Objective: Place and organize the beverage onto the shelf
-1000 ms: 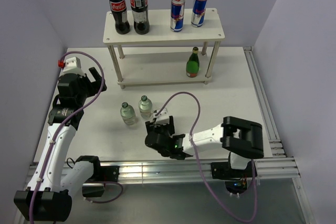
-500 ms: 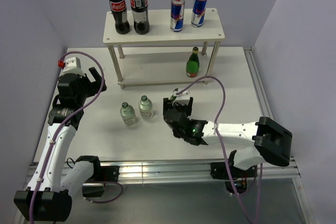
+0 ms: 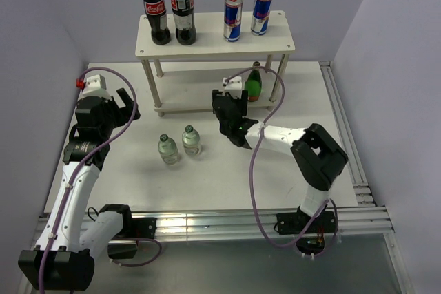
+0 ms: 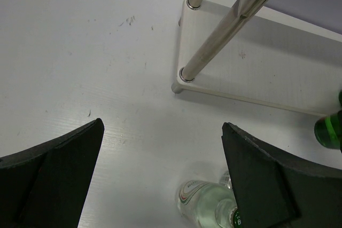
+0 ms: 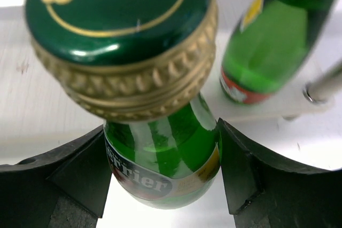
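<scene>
My right gripper [image 5: 163, 180] is shut on a small green glass bottle [image 5: 165, 169] with a gold-rimmed green cap. It holds the bottle upright just in front of the shelf's lower board [image 3: 200, 94]. In the top view the right gripper [image 3: 231, 111] hides this bottle. A second green bottle [image 3: 253, 84] [image 5: 272, 36] stands on the lower board's right end. Two blue-and-silver cans [image 3: 233, 17] [image 3: 261, 12] stand on the shelf's top board [image 3: 207, 43]. Two clear bottles [image 3: 167, 149] [image 3: 191, 140] stand on the table. My left gripper [image 4: 163, 174] [image 3: 122, 103] hangs open to their left, and one clear bottle [image 4: 208, 206] shows below it.
Two tall cola bottles [image 3: 156, 8] [image 3: 182, 5] stand at the left end of the top board. The shelf's metal legs [image 4: 230, 25] rise between the boards. A metal rail [image 3: 344, 135] runs along the table's right edge. Purple walls close in the back and sides.
My right arm has swung from the table's near middle out to the shelf front, carrying the green bottle. The left arm and the other drinks have not moved.
</scene>
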Robot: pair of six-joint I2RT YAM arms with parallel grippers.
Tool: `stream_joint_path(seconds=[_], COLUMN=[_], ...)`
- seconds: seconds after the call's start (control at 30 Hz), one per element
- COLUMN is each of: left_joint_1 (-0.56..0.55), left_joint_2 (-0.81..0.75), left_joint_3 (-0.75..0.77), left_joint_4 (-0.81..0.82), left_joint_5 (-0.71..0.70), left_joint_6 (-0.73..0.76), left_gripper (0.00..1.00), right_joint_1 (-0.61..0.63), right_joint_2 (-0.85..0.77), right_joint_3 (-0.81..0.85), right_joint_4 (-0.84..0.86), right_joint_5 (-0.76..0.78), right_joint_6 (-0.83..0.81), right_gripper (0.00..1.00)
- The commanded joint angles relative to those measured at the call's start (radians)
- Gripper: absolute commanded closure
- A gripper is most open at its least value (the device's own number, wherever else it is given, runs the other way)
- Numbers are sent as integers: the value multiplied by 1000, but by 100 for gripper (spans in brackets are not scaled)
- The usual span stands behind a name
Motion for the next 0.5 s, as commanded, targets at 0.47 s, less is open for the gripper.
stream_joint_path(seconds=[0.47], left_joint_1=[3], left_joint_2=[-12], left_joint_3=[15], left_joint_4=[19], left_joint_5=[25], left_joint_6=[19], left_gripper=[1], right_joint_1=[-179], right_joint_2=[175], right_joint_3=[276], right_joint_4=[106], right_joint_5=[-78], right_joint_6=[-27], right_gripper=[100])
